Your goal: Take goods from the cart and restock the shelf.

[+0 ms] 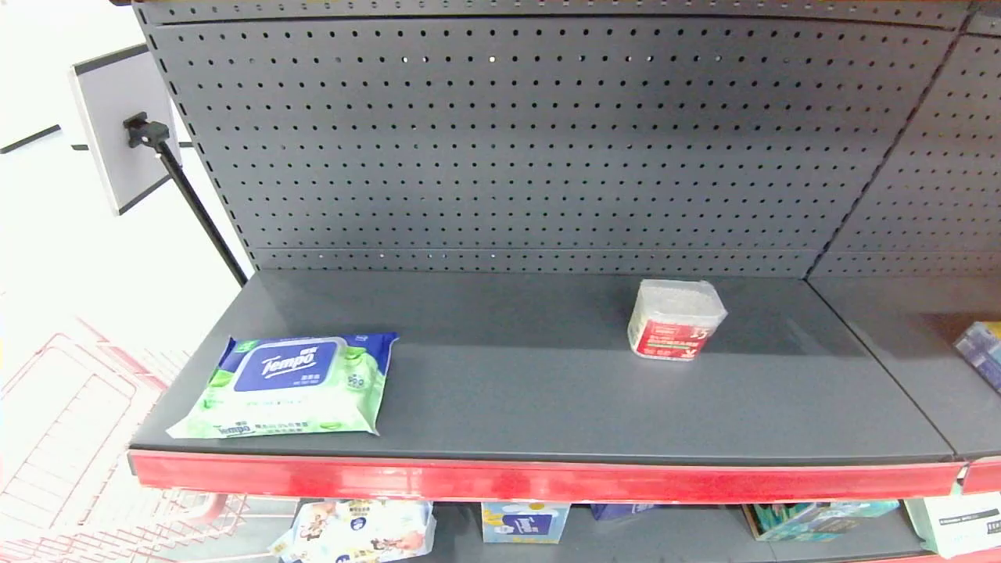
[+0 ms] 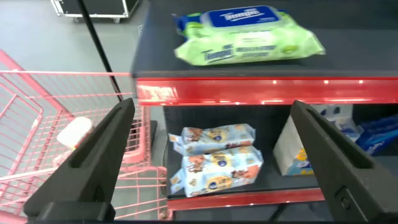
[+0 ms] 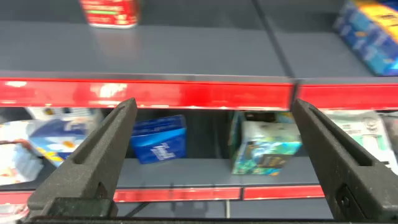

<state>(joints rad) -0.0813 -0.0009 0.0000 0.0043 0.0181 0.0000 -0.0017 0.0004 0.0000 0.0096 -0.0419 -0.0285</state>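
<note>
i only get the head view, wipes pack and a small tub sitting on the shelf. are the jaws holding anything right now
Observer: No. In the wrist views the left jaws and the right jaws both stand wide open, with nothing between them.
Operator: ok, anything in the cart
Observer: The left wrist view shows one pale rounded item lying in the red cart. It is too blurred to identify.
Operator: what is the right arm facing
Observer: The shelf's red front edge. A blue pack stands on the lower shelf just beneath it.
</note>
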